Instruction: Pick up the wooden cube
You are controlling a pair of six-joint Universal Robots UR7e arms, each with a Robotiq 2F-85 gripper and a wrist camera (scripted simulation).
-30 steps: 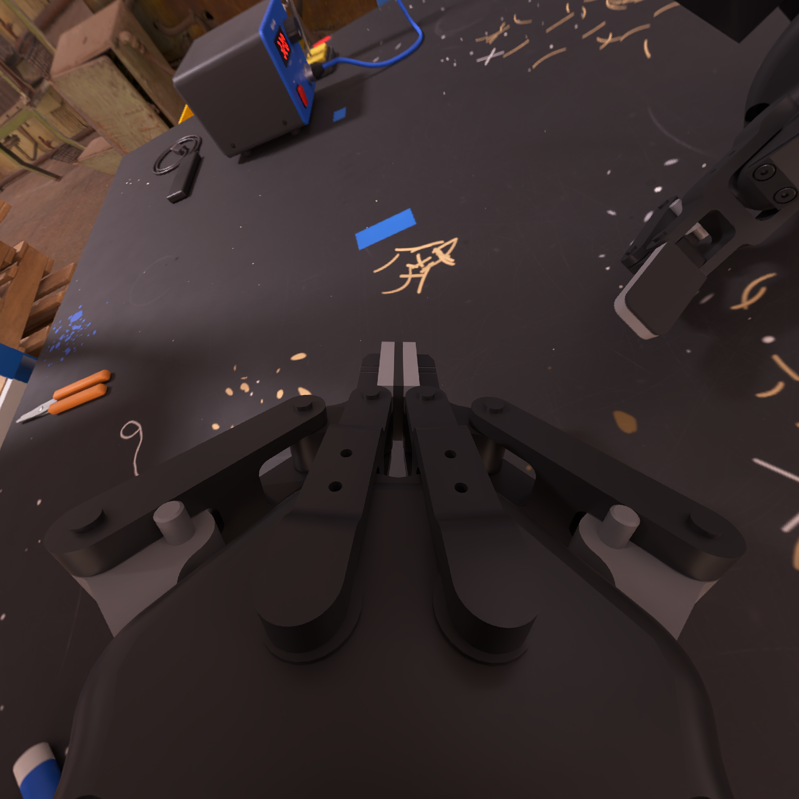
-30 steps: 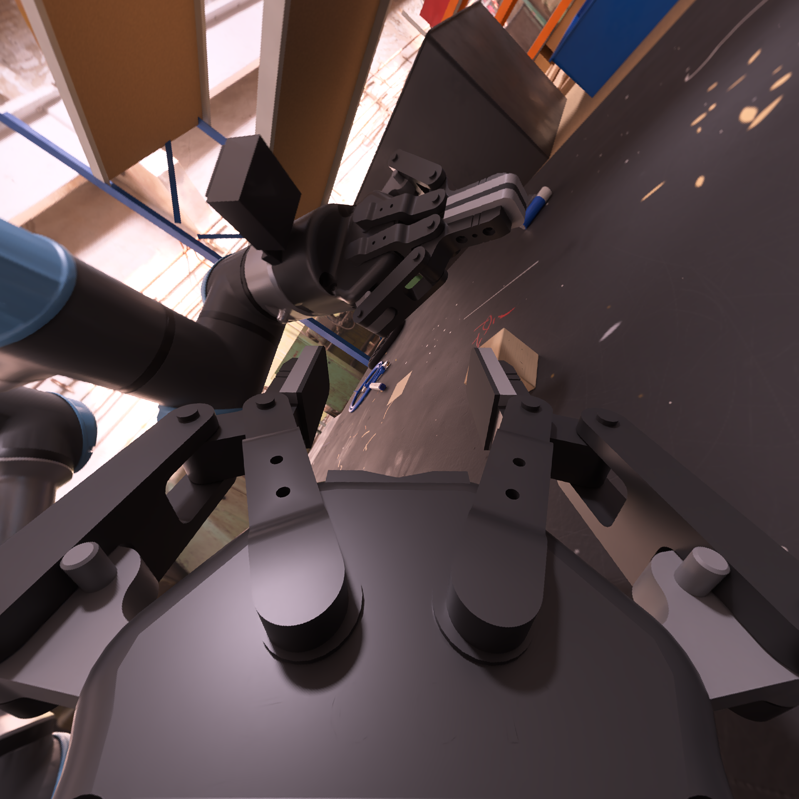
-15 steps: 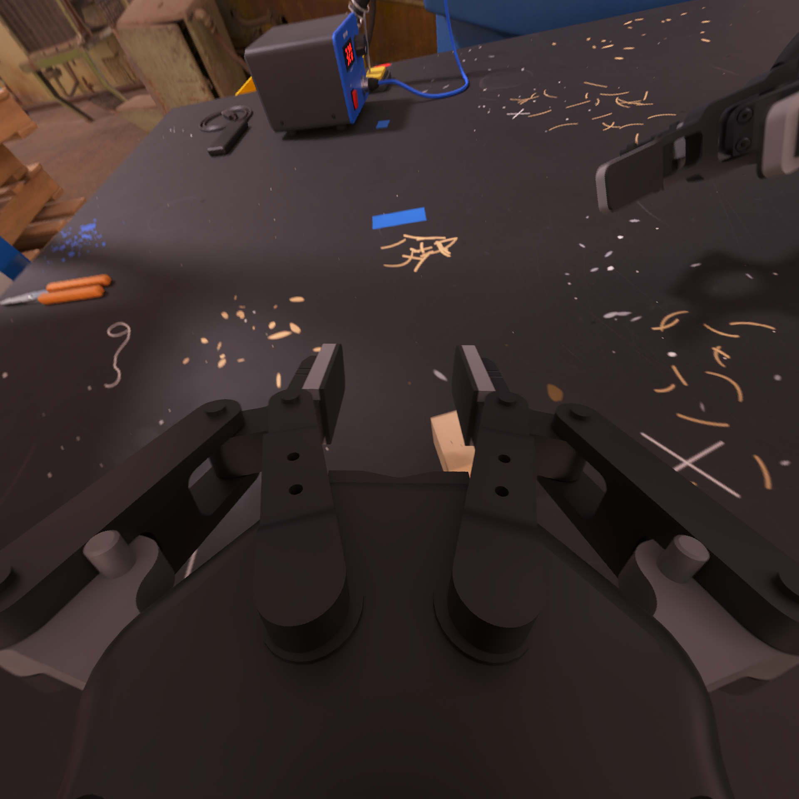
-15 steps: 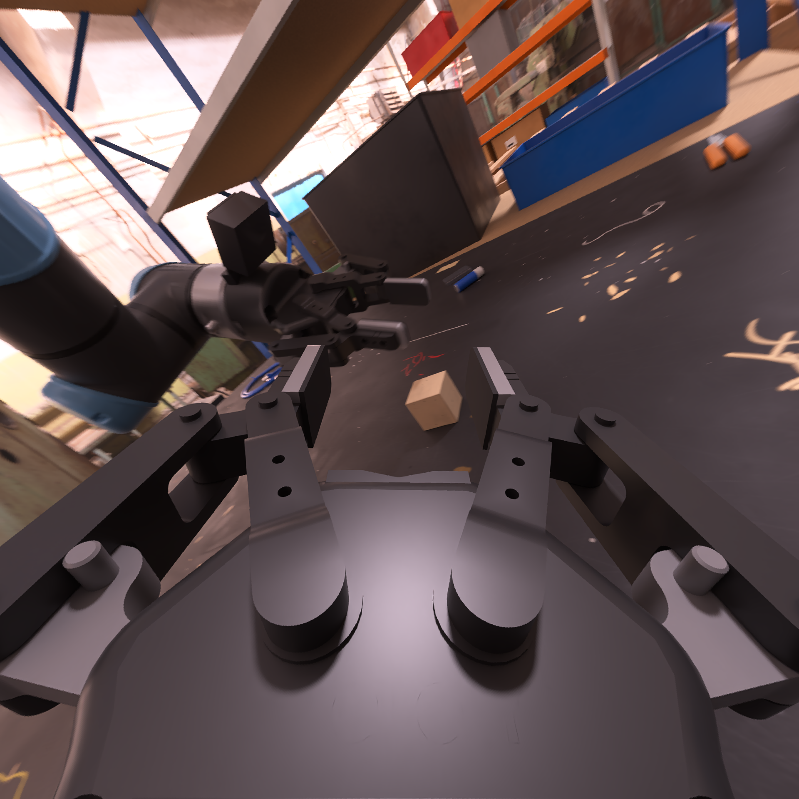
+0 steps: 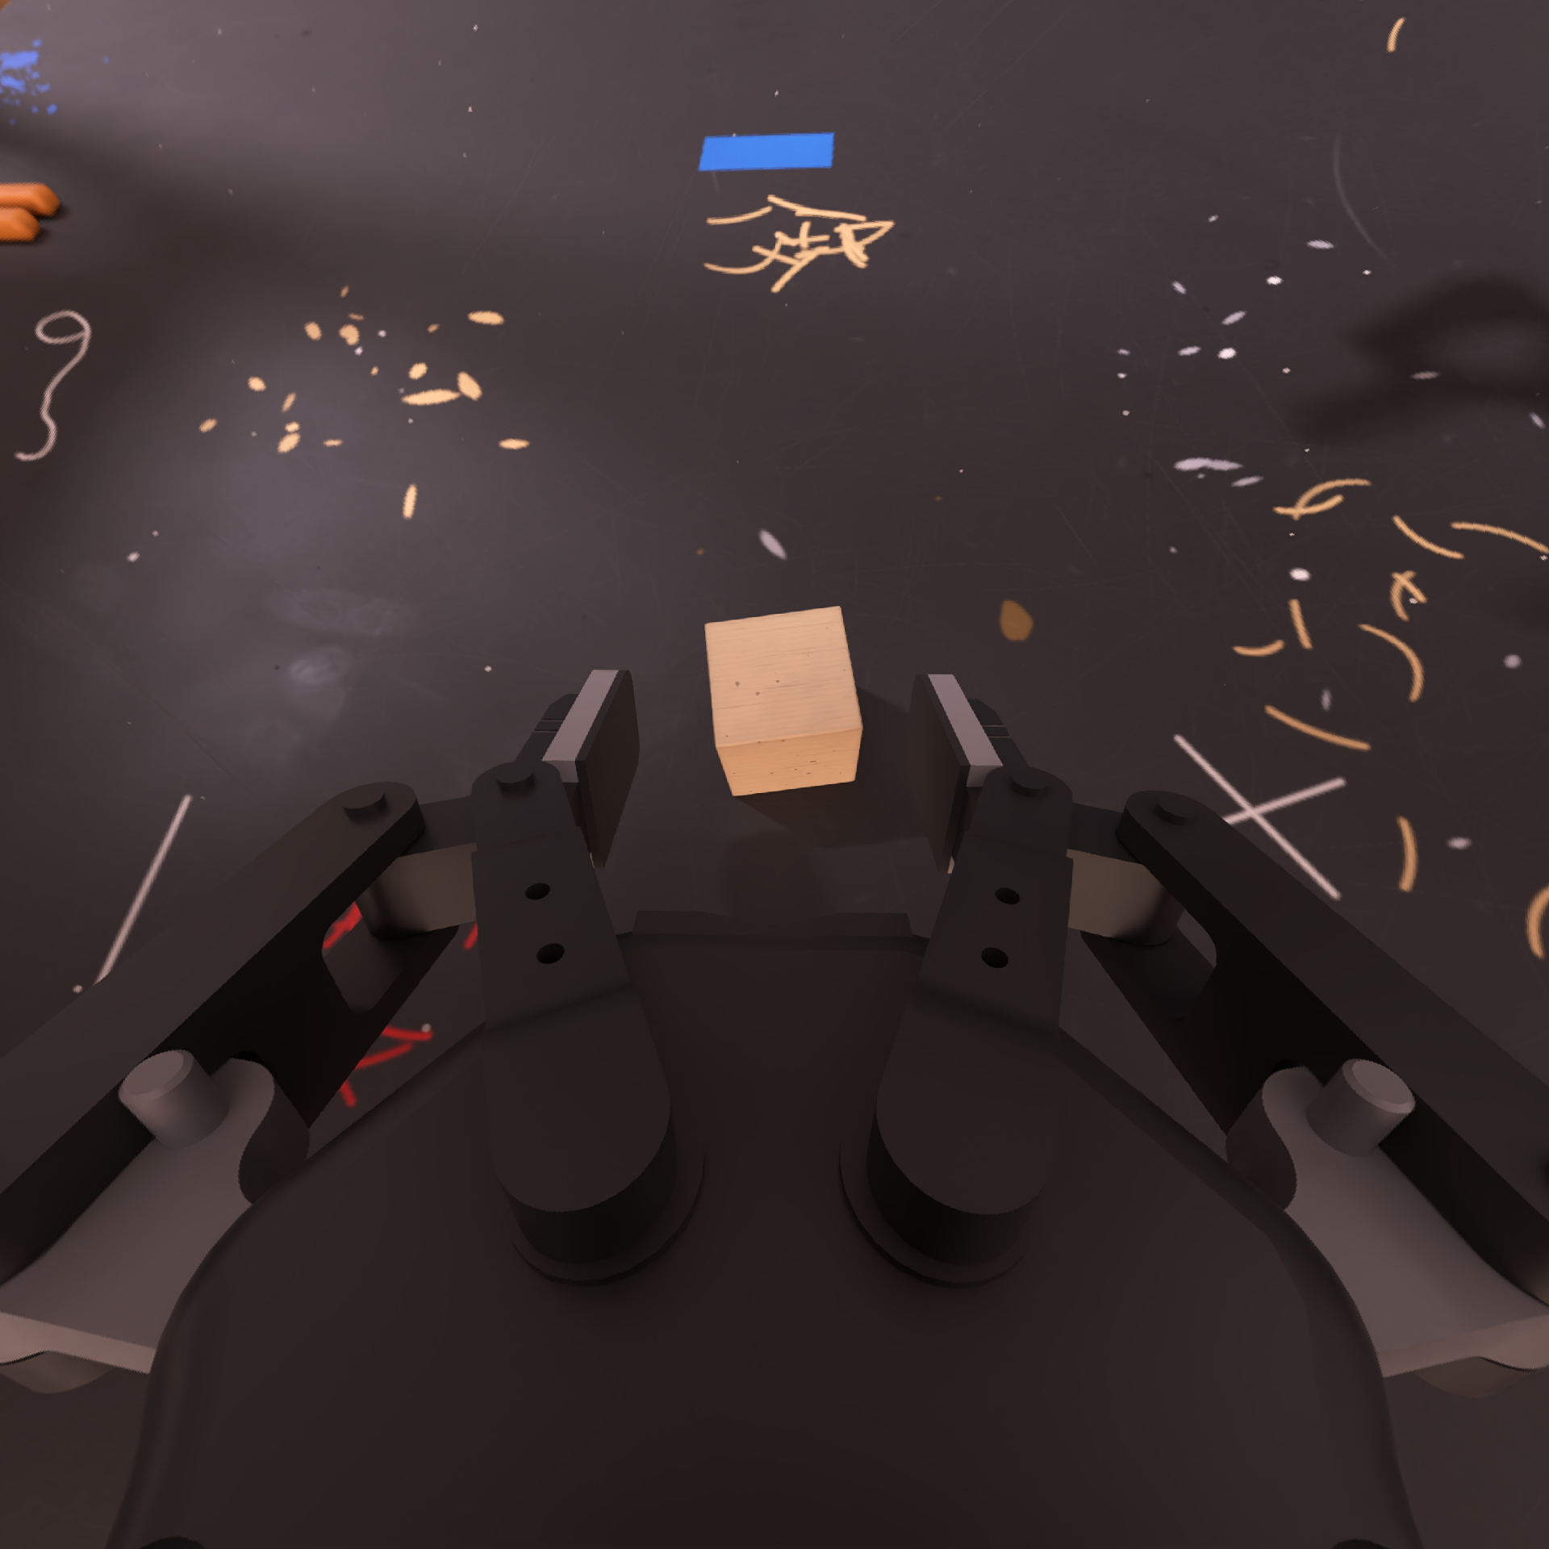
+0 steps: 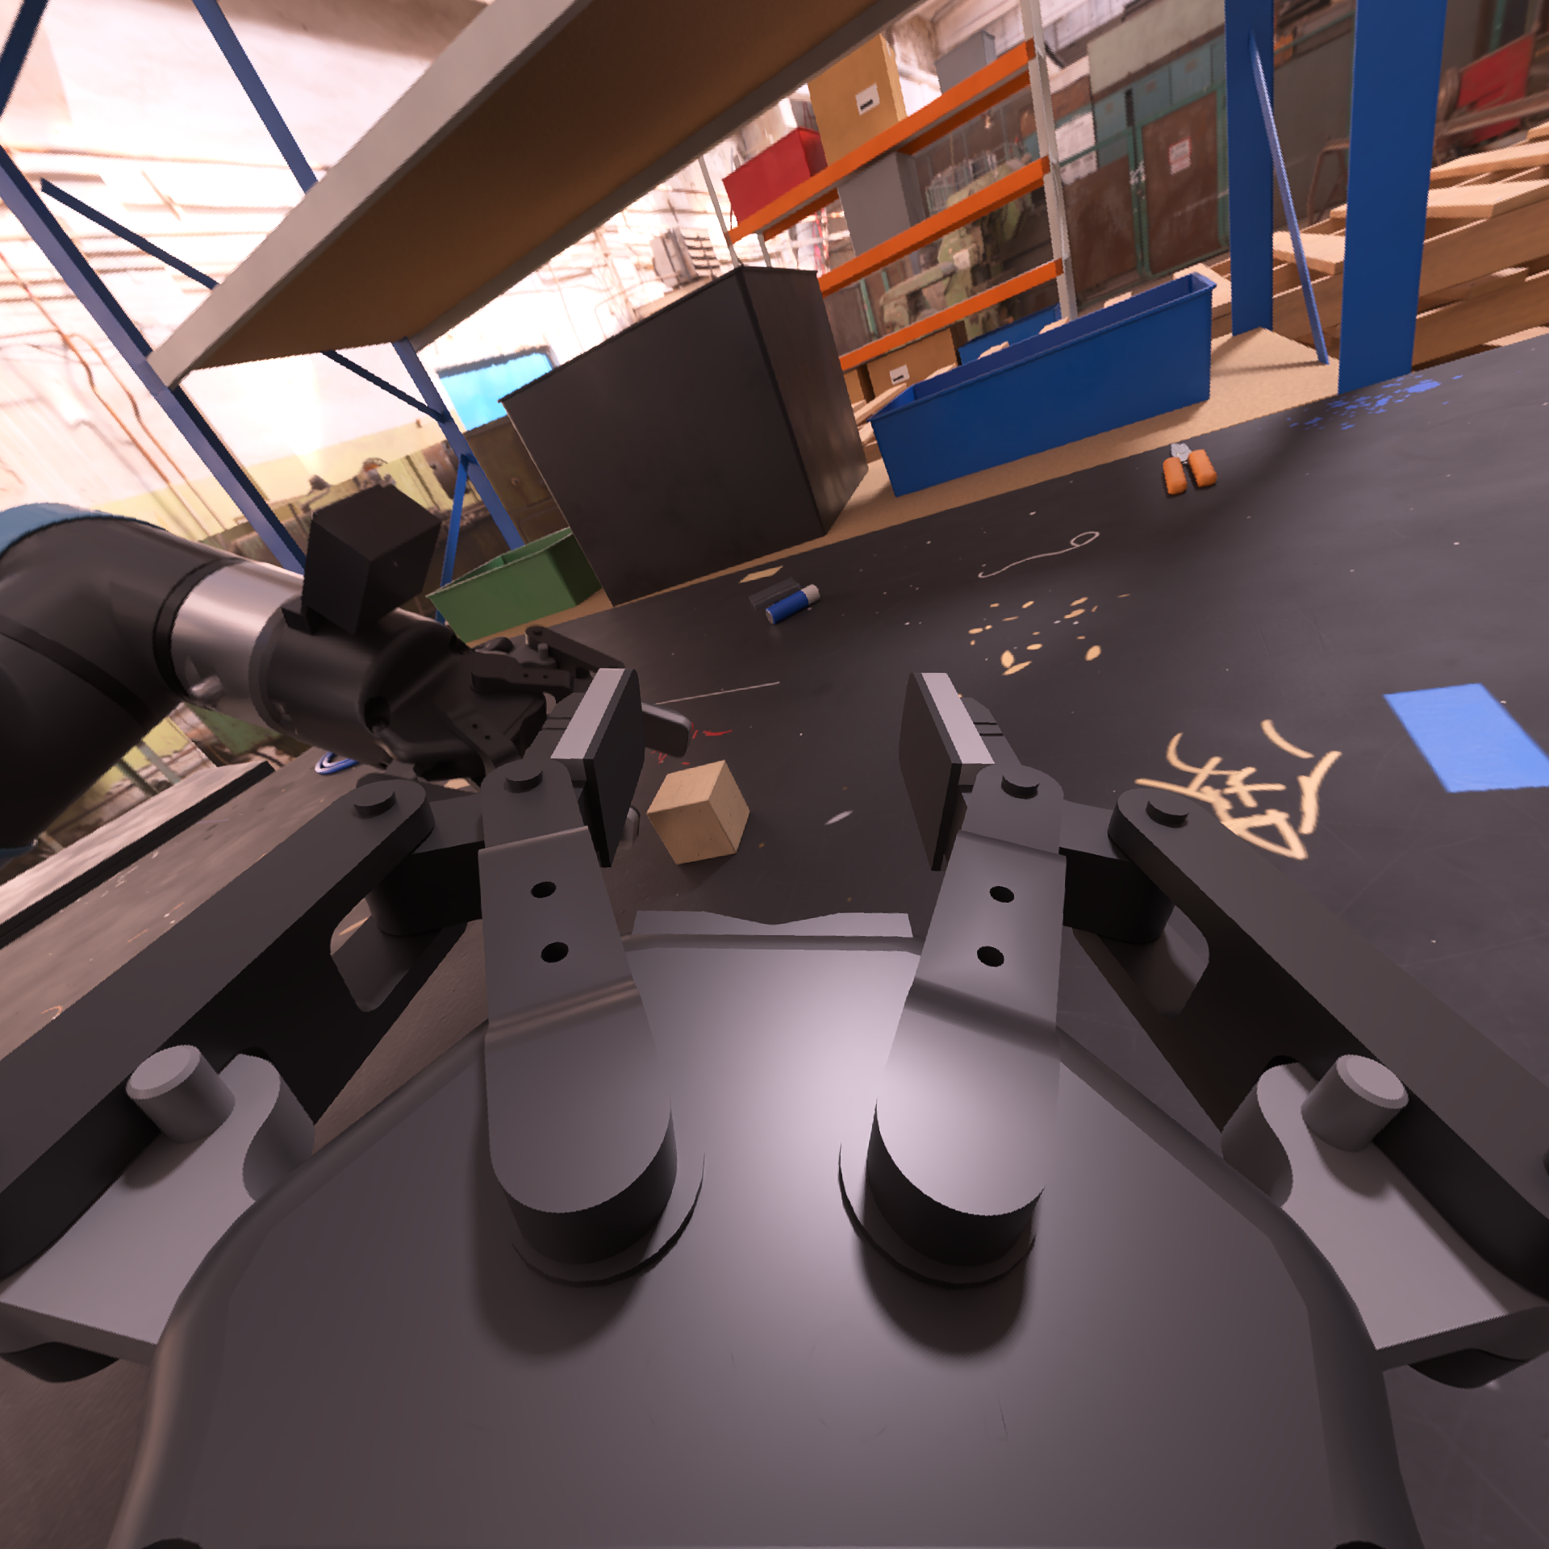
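The wooden cube [image 5: 781,700] is pale, with a smooth top, and rests on the dark tabletop [image 5: 587,520]. My left gripper [image 5: 775,738] is open and hangs over it, one finger on each side with a gap on both sides. In the right wrist view the cube [image 6: 700,810] lies on the table just beyond my open, empty right gripper [image 6: 767,758], near its left finger. The left arm's gripper [image 6: 536,696] shows there above and left of the cube.
Blue tape [image 5: 767,152], chalk marks and wood shavings [image 5: 796,243] lie on the table beyond the cube. Orange-handled pliers [image 6: 1188,471] and a blue marker [image 6: 790,603] lie farther off. A dark box [image 6: 687,436], blue bin [image 6: 1048,398] and green bin [image 6: 511,587] stand past the table edge.
My left gripper opened, then swung down over the cube, which now sits between its fingers. My right gripper pulled back and turned; the cube sits farther left in its view.
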